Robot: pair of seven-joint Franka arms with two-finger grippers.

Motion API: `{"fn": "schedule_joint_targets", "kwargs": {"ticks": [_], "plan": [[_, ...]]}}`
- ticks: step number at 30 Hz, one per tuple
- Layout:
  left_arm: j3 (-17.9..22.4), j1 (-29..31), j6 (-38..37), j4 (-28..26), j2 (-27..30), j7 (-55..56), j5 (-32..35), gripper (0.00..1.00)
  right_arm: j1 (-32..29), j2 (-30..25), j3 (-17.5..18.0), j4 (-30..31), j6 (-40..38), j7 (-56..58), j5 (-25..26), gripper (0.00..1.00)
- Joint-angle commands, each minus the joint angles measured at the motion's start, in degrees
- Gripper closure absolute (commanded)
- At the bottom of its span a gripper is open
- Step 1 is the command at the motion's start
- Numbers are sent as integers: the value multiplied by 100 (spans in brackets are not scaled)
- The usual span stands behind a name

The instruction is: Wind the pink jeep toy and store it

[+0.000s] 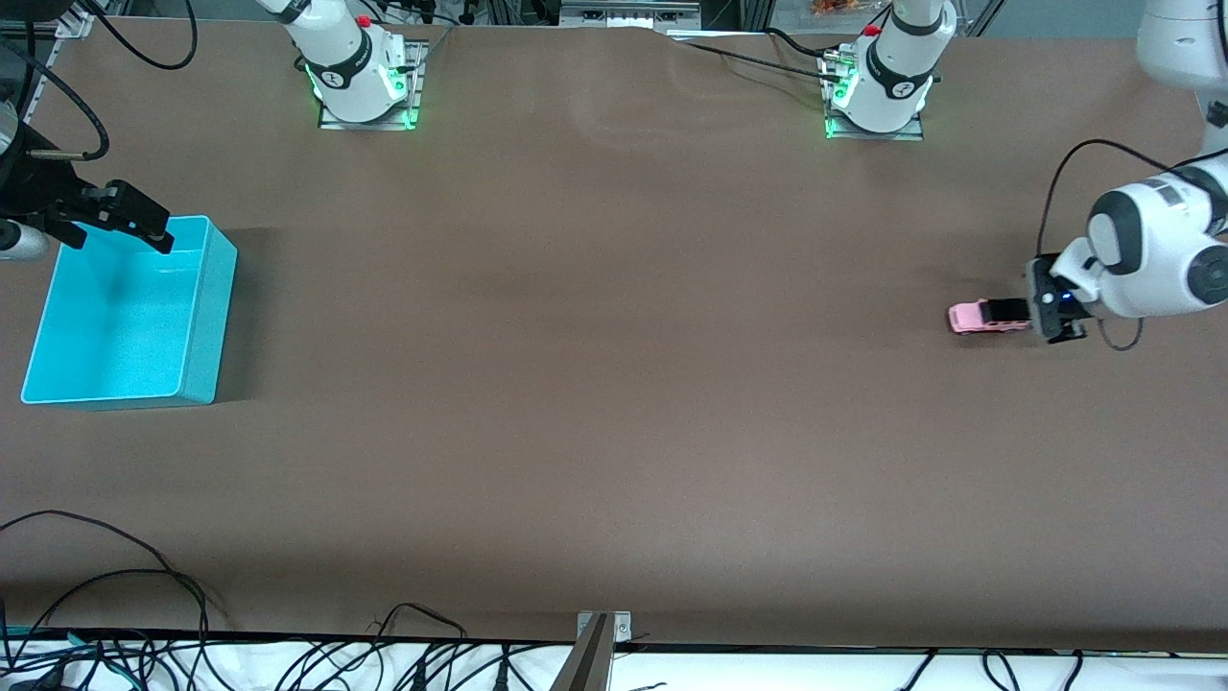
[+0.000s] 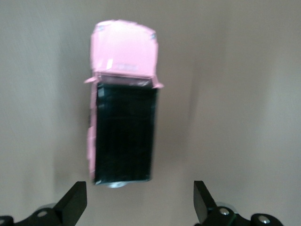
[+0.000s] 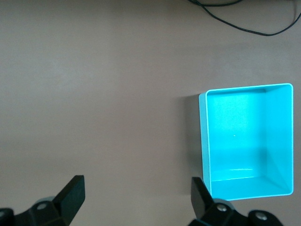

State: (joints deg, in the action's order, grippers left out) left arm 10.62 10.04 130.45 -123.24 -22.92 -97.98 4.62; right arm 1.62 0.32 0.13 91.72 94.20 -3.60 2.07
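While the front view shows the pink jeep toy rolling on the bench toward the left arm's end, we see the left gripper low at its black rear section, and the turquoise bin well apart at the right arm's end. The right gripper waits over the bin's rim.

From the left wrist view, our jaws stand apart with the jeep no longer between them; its black tail sits closer to one fingertip than the other. We judge the wound jeep has just been let go and is rolling off, so we should back the open jaws away and let it run.

From the right wrist view, those jaws are apart too, the bin empty below.
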Motion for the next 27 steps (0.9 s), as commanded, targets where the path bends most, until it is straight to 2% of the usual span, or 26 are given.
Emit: {"fn": "schedule_joint_targets", "kwargs": {"ticks": [1, 7, 27], "plan": [[-69, 6, -116, 116, 16, 192, 153, 0, -4, 47, 13, -128, -60, 70, 92, 0], [493, 51, -107, 160, 16, -915, 127, 0, -4, 47, 13, -128, -60, 70, 92, 0], [520, 33, -46, 283, 60, -907, 109, 0, 5, 47, 13, -128, -60, 70, 92, 0]]}}
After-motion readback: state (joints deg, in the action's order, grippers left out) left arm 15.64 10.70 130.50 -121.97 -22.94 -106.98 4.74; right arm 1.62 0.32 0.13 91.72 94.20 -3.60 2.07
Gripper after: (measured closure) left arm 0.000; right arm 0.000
